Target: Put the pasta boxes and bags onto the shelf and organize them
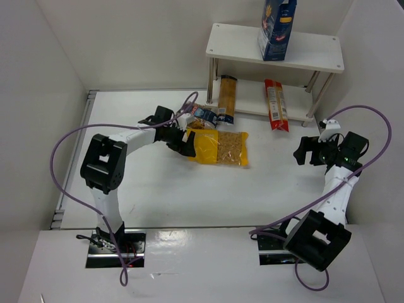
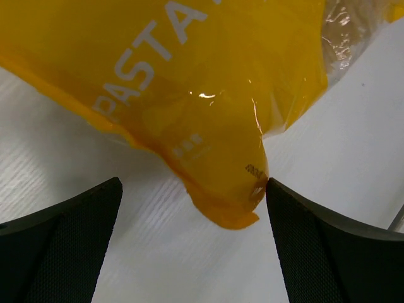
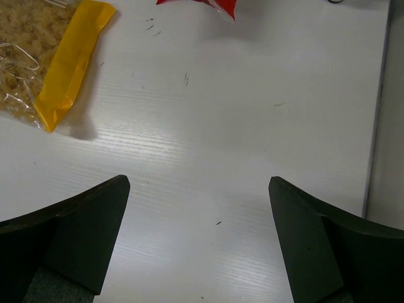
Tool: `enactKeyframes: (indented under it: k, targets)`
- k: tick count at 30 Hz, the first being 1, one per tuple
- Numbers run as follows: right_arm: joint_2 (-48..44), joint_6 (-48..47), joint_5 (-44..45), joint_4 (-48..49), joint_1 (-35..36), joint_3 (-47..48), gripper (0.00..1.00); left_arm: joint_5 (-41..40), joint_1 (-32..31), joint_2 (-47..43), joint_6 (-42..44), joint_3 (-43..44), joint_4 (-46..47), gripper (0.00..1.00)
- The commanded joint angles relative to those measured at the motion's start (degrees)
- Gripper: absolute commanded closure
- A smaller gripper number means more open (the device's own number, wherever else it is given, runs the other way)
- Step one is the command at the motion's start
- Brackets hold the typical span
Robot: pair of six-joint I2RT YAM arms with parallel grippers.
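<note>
Left gripper (image 1: 182, 144), jaws apart, is positioned in front of the shelf (image 1: 315, 60), where the large yellow bag (image 1: 221, 147) lies flat on the table (image 1: 158, 202) with 1 corner set between the fingers (image 2: 63, 240). More than the thin sealed edge should be taken before closing, lest it slip. Right gripper (image 1: 302, 153), likewise spread, is parked well aside.

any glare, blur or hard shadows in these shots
Left wrist: white glare streaks on the glossy yellow plastic pasta bag, lettering legible. Right wrist: crisp white wood-grain table, soft grey shadow beside the bag's yellow end. Top external: even light, faint shadow beneath the white two-tier shelf.
</note>
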Motion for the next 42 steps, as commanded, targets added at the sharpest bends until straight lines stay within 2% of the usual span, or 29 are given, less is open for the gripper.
enactKeyframes:
  k: [1,9,11,12,13,14,15,17,21,22,24,28,32,35,42]
  targets:
    - [-1.2,-0.5,-1.6,2.4,-0.8,-0.2,0.0,-3.1,-2.4,1.4,-4.4,3.4,2.6,0.0]
    - [-1.2,-0.5,-1.6,2.4,-1.3,-0.2,0.0,-2.6,-4.9,6.5,-5.5,8.9,2.6,0.0]
    - [-1.2,-0.5,-1.6,2.4,-1.3,-0.2,0.0,-1.7,-5.4,7.8,-5.5,8.9,2.1,0.15]
    - [-1.2,-0.5,-1.6,2.4,-1.3,-0.2,0.0,-1.2,-5.4,7.8,-4.6,9.4,2.1,0.3]
    - [-1.2,-0.5,-1.6,2.4,-1.3,-0.2,0.0,-1.2,-5.4,7.8,-4.6,9.4,1.3,0.49]
    - [-0.7,-0.5,-1.6,2.4,-1.3,-0.2,0.0,-1.2,-5.4,7.8,-4.6,9.4,0.7,0.83]
    - [-0.7,-1.1,-1.6,2.4,-1.3,-0.2,0.0,-1.2,-5.4,7.0,-2.9,8.7,0.7,0.92]
    - [-0.7,-1.1,-2.2,2.4,-1.3,-0.2,0.0,-1.7,-5.4,4.2,-1.2,6.3,-0.2,1.0]
    - [-0.1,-1.7,-4.3,2.4,-1.3,-0.2,0.0,1.2,-5.4,-3.0,5.2,3.5,-3.6,1.0]
    - [-0.1,-2.3,-5.4,1.7,-1.3,-0.2,0.0,5.0,-5.4,-5.3,9.2,3.5,-7.4,1.0]
    - [-0.1,-2.9,-7.0,0.7,-1.3,0.5,0.0,7.8,-3.9,-7.8,11.3,3.5,-10.7,1.0]
    - [2.6,-7.8,-11.4,-6.6,6.1,3.2,0.0,14.7,-2.6,-14.2,20.1,5.3,-21.5,1.0]
    - [6.9,-11.2,-6.8,-12.1,24.0,7.7,0.0,19.1,-2.6,-15.4,26.4,7.8,-29.2,1.0]
    - [10.1,-13.4,-5.6,-15.6,31.9,10.3,0.0,22.4,-2.6,-14.7,29.6,11.1,-34.8,1.0]
    - [13.1,-12.1,-9.5,-11.4,42.4,11.8,0.0,28.4,-2.0,-8.6,29.6,16.0,-37.5,1.0]
